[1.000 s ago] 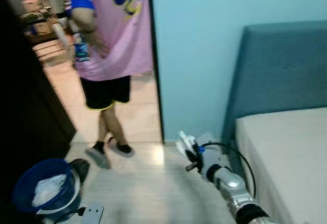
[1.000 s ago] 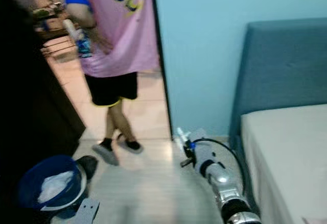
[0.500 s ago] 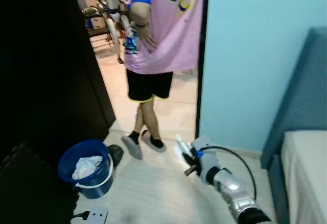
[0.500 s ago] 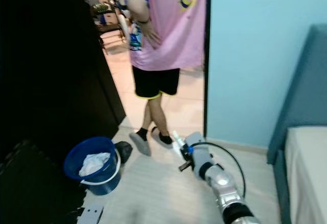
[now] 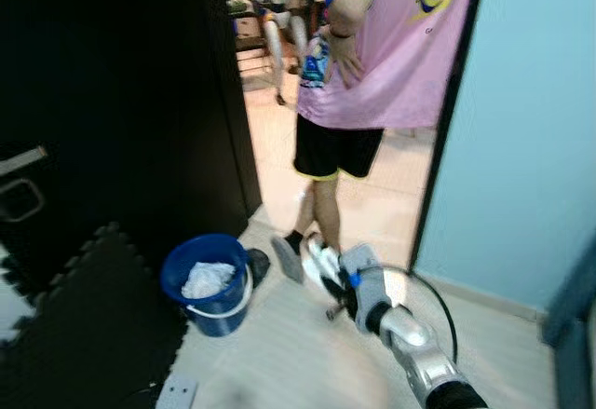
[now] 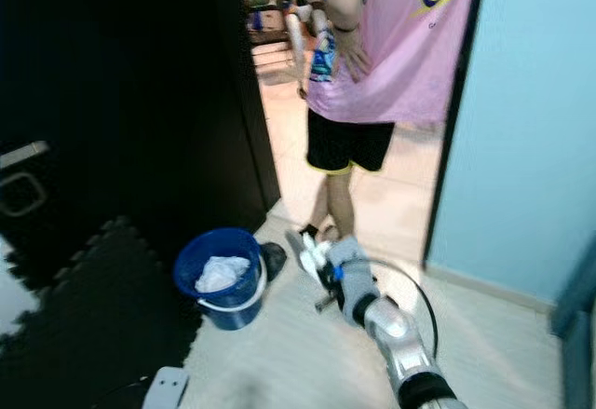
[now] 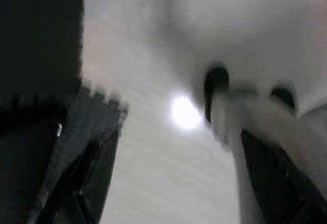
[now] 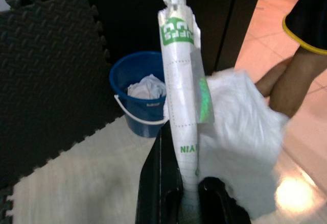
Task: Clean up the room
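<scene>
The right arm (image 5: 419,353) is silver with black joint bands, a looping black cable (image 5: 438,288) and a blue clip.

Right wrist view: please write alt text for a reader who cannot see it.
The right gripper holds a white packet with green print and crumpled white paper between its black fingers. Beyond it stand a blue bucket with white trash inside, a black foam mat and a person's leg.

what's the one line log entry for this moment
right gripper: shut on white wrapper and tissue | blue bucket: on floor ahead, holds white trash | person: in doorway | left gripper: idle
</scene>
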Robot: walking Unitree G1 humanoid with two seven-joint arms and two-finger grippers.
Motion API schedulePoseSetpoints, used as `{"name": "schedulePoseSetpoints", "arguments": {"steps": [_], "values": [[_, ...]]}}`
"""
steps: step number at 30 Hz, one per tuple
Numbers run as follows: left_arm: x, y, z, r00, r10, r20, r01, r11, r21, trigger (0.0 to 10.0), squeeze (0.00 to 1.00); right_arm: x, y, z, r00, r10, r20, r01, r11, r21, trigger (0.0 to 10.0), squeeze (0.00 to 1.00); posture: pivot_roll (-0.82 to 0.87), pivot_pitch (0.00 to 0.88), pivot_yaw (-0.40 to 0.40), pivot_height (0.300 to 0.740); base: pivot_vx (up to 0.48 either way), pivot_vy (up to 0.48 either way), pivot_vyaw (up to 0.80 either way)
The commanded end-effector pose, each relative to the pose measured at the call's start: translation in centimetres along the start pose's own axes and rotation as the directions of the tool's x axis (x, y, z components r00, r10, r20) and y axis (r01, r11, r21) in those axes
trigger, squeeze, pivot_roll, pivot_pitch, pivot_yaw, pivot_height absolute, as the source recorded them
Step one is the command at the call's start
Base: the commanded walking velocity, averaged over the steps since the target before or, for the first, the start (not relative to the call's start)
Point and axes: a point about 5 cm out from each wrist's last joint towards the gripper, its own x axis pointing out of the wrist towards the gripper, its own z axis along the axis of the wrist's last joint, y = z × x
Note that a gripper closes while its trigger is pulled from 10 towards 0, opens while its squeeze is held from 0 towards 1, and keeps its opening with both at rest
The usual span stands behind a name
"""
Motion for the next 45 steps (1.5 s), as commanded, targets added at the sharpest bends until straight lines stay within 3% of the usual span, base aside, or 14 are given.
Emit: {"name": "schedulePoseSetpoints", "arguments": {"steps": [1,17,24,36,43,45], "values": [[0.0,0.5,0.6,1.0,0.009,0.013,-0.01,1.0,0.019,10.0,0.0,0.4,0.0,0.5,1.0,-0.008,0.01,0.008,1.0,-0.008,10.0,0.0,-0.07,0.0,0.058,0.72,0.382,0.0,0.0],[0.0,1.6,2.0,0.999,0.02,0.032,-0.021,0.999,0.037,10.0,0.0,0.5,0.1,1.0,1.0,-0.007,0.025,0.007,1.0,0.006,10.0,0.0,-0.06,0.0,0.067,0.72,0.468,0.0,0.11],[0.0,1.7,2.0,0.999,0.018,0.031,-0.019,0.999,0.043,10.0,0.0,0.5,0.9,0.8,0.999,0.049,0.015,-0.049,0.999,-0.009,10.0,0.0,-0.06,0.0,0.069,0.72,0.48,0.0,0.8],[0.0,1.5,2.0,0.999,0.012,0.032,-0.014,0.999,0.04,10.0,0.0,0.6,0.9,0.6,0.998,0.057,-0.04,-0.06,0.996,-0.067,10.0,0.0,-0.06,0.0,0.064,0.72,0.48,0.0,0.8],[0.0,1.2,2.1,0.999,0.006,0.047,-0.007,1.0,0.016,10.0,0.0,0.6,-0.1,0.4,0.997,-0.043,-0.07,0.036,0.994,-0.102,10.0,0.0,-0.06,0.0,0.062,0.72,0.392,0.0,0.46],[0.0,1.1,2.1,0.999,-0.005,0.047,0.005,1.0,-0.007,10.0,0.0,0.6,-0.6,0.1,0.989,-0.084,-0.118,0.069,0.989,-0.129,10.0,0.0,-0.05,0.0,0.061,0.72,0.0,0.0,0.0]]}}
